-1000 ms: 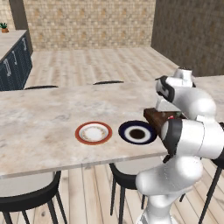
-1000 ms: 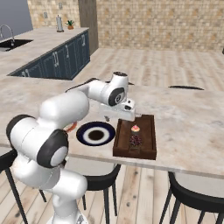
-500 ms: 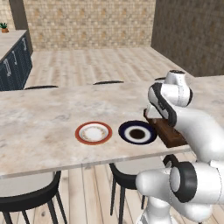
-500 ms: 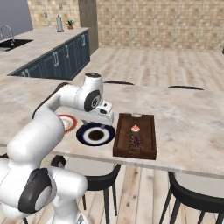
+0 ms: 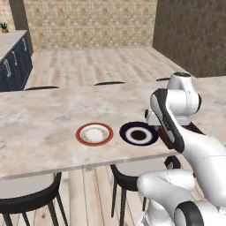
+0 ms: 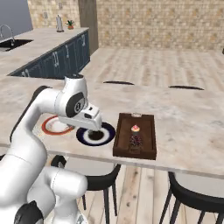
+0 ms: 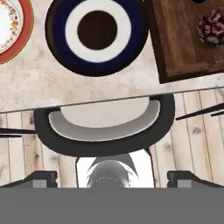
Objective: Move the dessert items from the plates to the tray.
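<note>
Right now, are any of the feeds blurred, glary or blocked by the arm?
Left base view: sharp, but the arm covers most of the tray. Right base view: even light, soft shadow under the navy-rimmed plate, sweets small. Hand view: crisp, no glare.

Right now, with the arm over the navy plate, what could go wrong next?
The tray sits at the front edge of the counter; a bump from the arm could push it off. The open gripper hangs high by the navy plate, but a sideways swing lower down might clip the tray wall or topple the cupcake. That plate's dark centre could be mistaken for a dessert.
</note>
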